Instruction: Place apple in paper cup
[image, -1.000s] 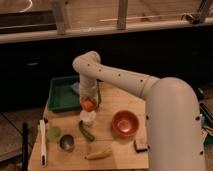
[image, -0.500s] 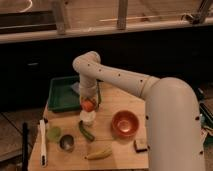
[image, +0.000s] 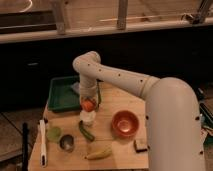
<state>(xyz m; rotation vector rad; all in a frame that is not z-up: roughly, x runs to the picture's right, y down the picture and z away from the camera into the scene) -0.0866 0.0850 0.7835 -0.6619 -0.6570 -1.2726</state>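
The apple (image: 88, 105), small and red-orange, sits at the tip of my gripper (image: 88, 102), directly above the white paper cup (image: 87, 118) on the wooden table. The apple touches or nearly touches the cup's rim. My white arm reaches in from the right and bends down over the cup. The gripper's tips are hidden behind the apple.
A green tray (image: 62, 94) lies at the table's back left. An orange-red bowl (image: 125, 123) stands to the right of the cup. A green pepper (image: 86, 131), a light green round thing (image: 53, 134), a grey metal cup (image: 67, 143), a banana (image: 99, 152) and a white utensil (image: 42, 142) lie in front.
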